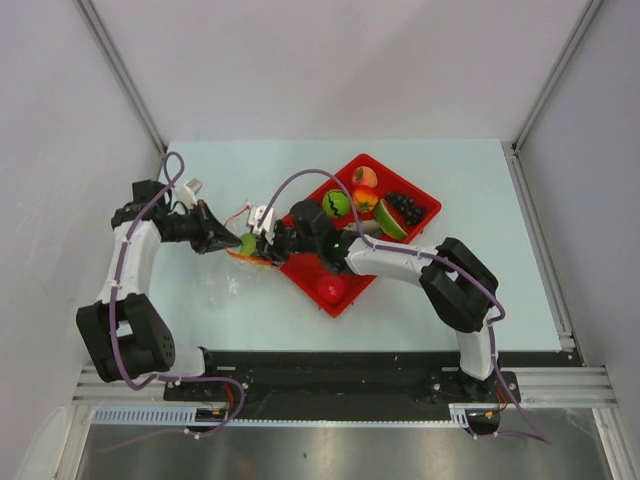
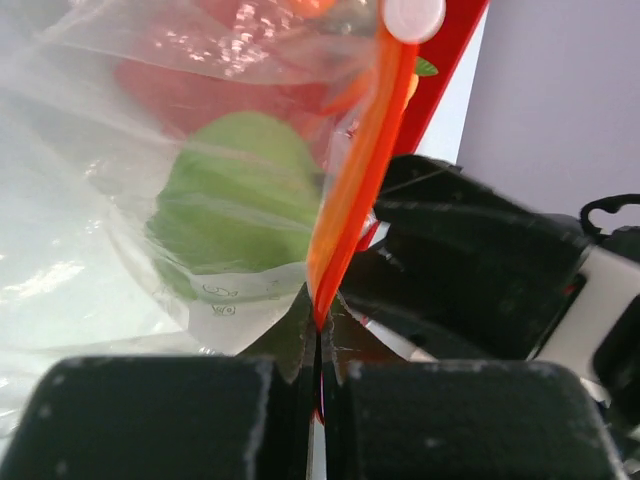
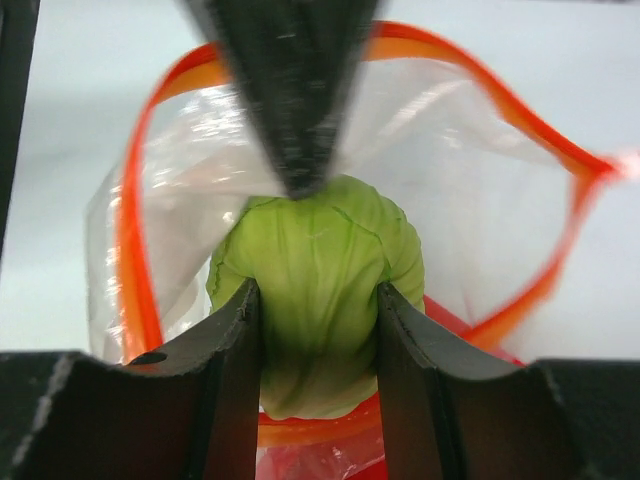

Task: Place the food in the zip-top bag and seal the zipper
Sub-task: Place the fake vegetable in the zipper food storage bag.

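Note:
My right gripper (image 3: 317, 315) is shut on the green cabbage (image 3: 315, 300) and holds it in the open mouth of the zip-top bag (image 3: 450, 200), ringed by the orange-red zipper (image 3: 135, 230). In the top view the cabbage (image 1: 248, 243) sits between both grippers at the tray's left edge. My left gripper (image 2: 320, 330) is shut on the zipper strip (image 2: 360, 170), holding the bag's rim up; the white slider tab (image 2: 413, 15) is at the strip's far end. The cabbage shows through the clear plastic (image 2: 235, 200). My left gripper (image 1: 215, 240) and right gripper (image 1: 270, 243) almost meet.
A red tray (image 1: 425, 200) holds a dark-striped green melon (image 1: 335, 203), a peach (image 1: 364, 177), an orange (image 1: 366, 198), dark grapes (image 1: 404, 207), a watermelon slice (image 1: 390, 225) and a red tomato (image 1: 331, 288). My right arm lies across the tray.

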You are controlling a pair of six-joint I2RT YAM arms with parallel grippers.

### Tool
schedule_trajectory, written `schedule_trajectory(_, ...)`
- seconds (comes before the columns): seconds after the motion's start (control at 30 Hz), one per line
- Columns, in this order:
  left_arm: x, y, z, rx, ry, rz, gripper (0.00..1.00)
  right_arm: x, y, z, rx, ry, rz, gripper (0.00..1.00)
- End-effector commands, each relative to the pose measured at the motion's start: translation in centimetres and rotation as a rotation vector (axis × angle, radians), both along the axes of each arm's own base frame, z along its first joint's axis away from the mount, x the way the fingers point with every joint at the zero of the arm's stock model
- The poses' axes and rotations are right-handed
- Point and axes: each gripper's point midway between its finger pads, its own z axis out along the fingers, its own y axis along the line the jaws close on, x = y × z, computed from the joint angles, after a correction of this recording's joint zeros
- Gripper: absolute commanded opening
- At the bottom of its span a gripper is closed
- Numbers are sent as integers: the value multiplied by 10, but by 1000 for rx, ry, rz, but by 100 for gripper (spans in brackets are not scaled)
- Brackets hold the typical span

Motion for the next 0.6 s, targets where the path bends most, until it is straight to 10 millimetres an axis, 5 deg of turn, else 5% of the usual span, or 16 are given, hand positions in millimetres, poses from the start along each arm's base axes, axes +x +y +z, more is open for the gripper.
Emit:
schedule_trajectory(0.0, -5, -15, 33, -20, -138, -92, 0, -25, 9, 44, 9, -336, 187, 0)
schedule_trajectory(0.07, -8, -16, 36, -4, -160, -105, 0, -26, 9, 50, 6, -388, 195, 15)
schedule_trajectory(0.1, -9, -16, 38, 4, -174, -109, 0, -25, 8, 57, 17, -385, 176, 31)
schedule_trajectory(0.13, -9, -15, 39, 15, -180, -109, 0, -27, 6, 76, 58, -365, 149, 63)
schedule_trajectory(0.2, -10, -14, 42, 33, -186, -114, 0, -29, 0, 93, 81, -342, 129, 81)
schedule_trajectory(0.33, -12, -15, 45, 27, -196, -118, 0, -37, -29, 136, 139, -234, 101, 88)
schedule_trajectory(0.43, -12, -17, 47, 6, -197, -118, 0, -35, -46, 142, 149, -109, 71, 89)
schedule_trajectory(0.57, -11, -20, 51, -18, -213, -118, 0, -8, -74, 142, 181, 110, -51, 91)
